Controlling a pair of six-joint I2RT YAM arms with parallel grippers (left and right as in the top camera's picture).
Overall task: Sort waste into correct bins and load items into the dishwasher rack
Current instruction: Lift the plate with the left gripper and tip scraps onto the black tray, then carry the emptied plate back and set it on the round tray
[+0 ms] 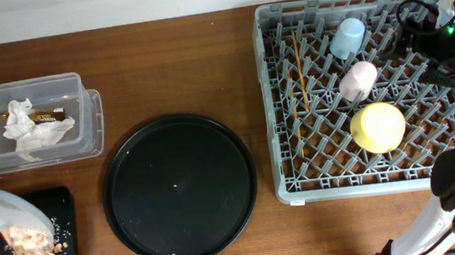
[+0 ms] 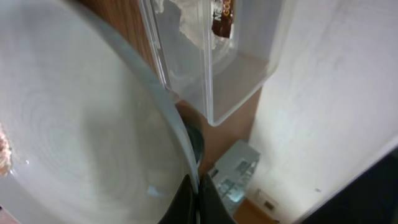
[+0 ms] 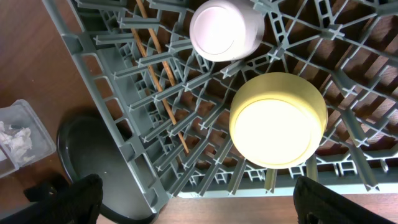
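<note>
My left gripper (image 2: pixel 198 198) is shut on the rim of the round white-grey plate (image 2: pixel 81 124). It holds the plate (image 1: pixel 12 214) tilted over the flat black tray (image 1: pixel 62 199). Beige food scraps (image 1: pixel 31 242) lie at the plate's lower edge and on the tray. The clear tub (image 1: pixel 80 118) holds the white tissue (image 1: pixel 32 130) and brown wrapper (image 1: pixel 48 117). The grey rack (image 1: pixel 275 96) holds the blue cup (image 1: pixel 348 36), pink cup (image 1: pixel 359 80), yellow bowl (image 1: pixel 377 127) and chopsticks (image 1: pixel 298 72). My right gripper (image 3: pixel 202 208) is open and empty over the rack's right side.
The large round black tray (image 1: pixel 179 189) lies between the bins and the rack; it also shows in the right wrist view (image 3: pixel 87 149). The right arm (image 1: pixel 445 34) reaches over the rack's right side. A pale wall runs behind the table.
</note>
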